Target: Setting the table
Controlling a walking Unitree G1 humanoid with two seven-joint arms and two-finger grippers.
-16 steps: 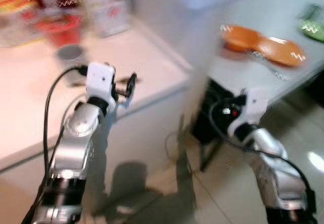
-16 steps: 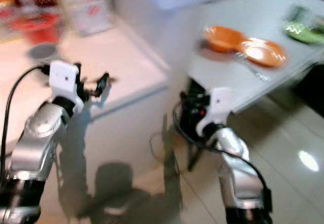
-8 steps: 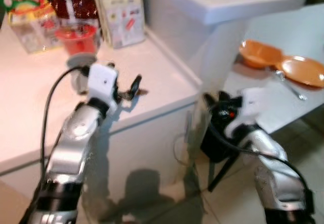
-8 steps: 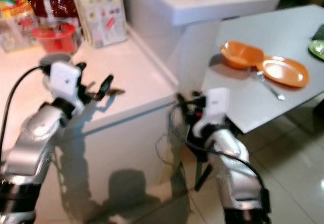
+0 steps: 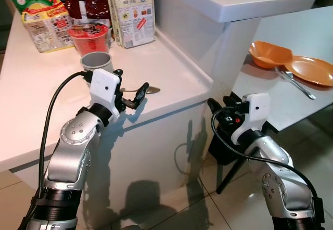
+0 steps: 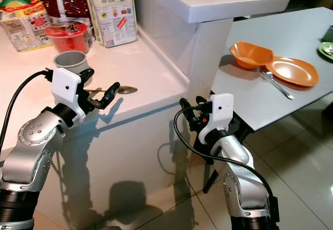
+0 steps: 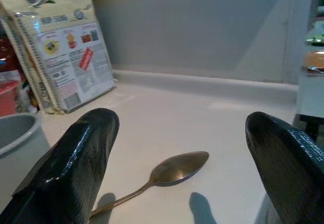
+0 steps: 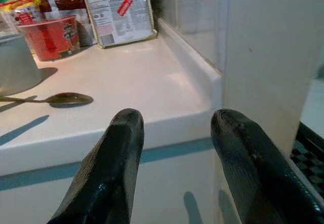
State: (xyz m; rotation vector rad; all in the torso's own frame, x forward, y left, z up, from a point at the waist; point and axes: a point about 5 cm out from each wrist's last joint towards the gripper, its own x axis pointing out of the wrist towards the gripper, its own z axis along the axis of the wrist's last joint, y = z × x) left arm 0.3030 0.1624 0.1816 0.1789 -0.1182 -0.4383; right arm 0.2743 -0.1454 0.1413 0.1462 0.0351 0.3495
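Observation:
A bronze spoon [image 5: 144, 90] lies on the white counter [image 5: 31, 100], bowl end toward the counter's corner. My left gripper [image 5: 130, 86] hovers just over its handle, open. In the left wrist view the spoon [image 7: 174, 169] lies between and below the wide-spread fingers [image 7: 86, 148]. My right gripper [image 5: 220, 103] is open with nothing in it, held in front of the counter's corner, below the counter's top. An orange bowl [image 5: 266, 53], an orange plate [image 5: 312, 69] and a silver utensil [image 5: 294, 82] rest on the grey table [image 5: 281, 110] to the right.
A grey cup [image 5: 97, 61] stands just behind my left gripper. Farther back are a red noodle cup [image 5: 89, 36], a cream carton [image 5: 131, 11] and snack bags [image 5: 46, 19]. A raised white ledge [image 5: 234, 3] separates counter and table. Tiled floor lies below.
The camera swung left and steadied, so the counter moved to centre and the blur cleared. My left gripper stays open beside the spoon; the right arm holds much the same pose.

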